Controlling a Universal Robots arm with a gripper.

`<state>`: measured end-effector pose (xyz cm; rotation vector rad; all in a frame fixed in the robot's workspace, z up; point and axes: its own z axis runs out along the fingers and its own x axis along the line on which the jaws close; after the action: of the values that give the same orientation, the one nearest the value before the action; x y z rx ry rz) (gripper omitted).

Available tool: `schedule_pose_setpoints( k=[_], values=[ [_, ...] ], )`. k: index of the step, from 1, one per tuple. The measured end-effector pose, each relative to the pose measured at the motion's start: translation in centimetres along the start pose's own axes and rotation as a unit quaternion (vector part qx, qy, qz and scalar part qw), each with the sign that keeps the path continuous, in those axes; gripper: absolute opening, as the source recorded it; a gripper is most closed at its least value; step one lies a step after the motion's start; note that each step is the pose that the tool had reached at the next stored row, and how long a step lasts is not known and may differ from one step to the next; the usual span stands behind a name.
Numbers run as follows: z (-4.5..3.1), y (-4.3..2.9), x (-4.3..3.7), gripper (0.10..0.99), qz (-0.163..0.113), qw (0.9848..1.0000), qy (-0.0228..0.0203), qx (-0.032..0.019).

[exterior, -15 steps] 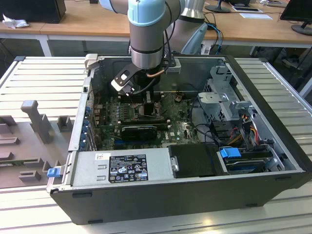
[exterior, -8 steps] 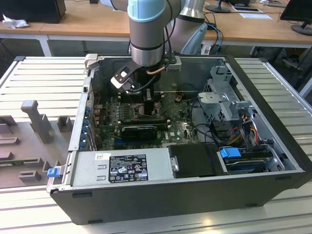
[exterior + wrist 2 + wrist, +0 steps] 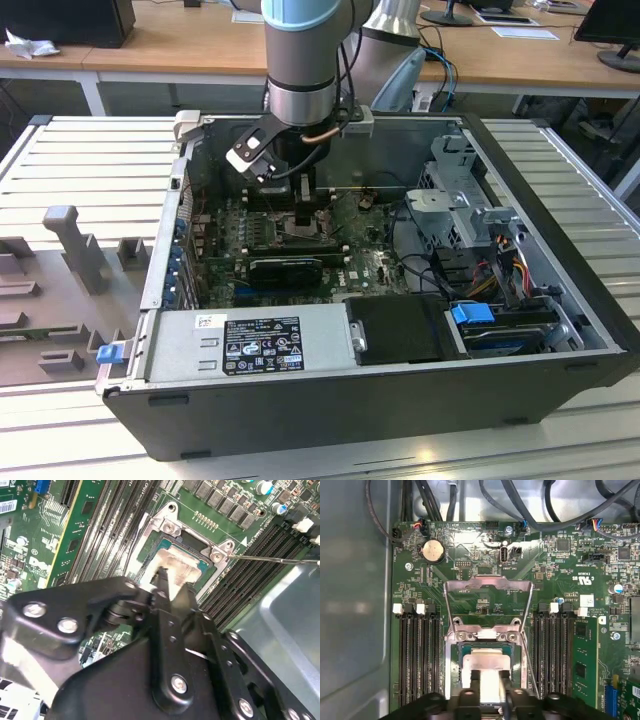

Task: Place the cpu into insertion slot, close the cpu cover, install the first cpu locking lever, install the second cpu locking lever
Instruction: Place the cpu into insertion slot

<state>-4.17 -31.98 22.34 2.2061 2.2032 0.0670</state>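
One cpu point(image 3: 487, 660) in insertion slot point(image 3: 454, 652), beneath claw point(image 3: 489, 677)

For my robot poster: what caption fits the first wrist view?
Gripper and cpu at the slot, cover open.

Even room light leaves the ribbed table point(image 3: 80, 160) bright in the exterior view, while the motherboard point(image 3: 225, 240) lies dim, deep in the case point(image 3: 350, 410) beneath my arm point(image 3: 305, 60). In the first wrist view the cpu point(image 3: 487, 659) glares white. In the second wrist view the case wall carries a pale sheen.
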Motion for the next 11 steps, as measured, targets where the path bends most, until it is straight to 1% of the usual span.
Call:
schedule_pose_setpoints(
  k=[2,3,4,11],
  values=[
    [0.00,0.00,0.00,0.161,0.000,1.0000,-0.0002,0.0000],
    [0.00,0.00,0.00,0.161,0.000,1.0000,-0.0002,-0.0001],
    [-0.02,0.01,0.00,0.106,0.000,1.0000,-0.0002,-0.0001],
    [-0.59,0.03,0.01,0.106,0.000,1.0000,-0.0002,0.0000]
  ],
)
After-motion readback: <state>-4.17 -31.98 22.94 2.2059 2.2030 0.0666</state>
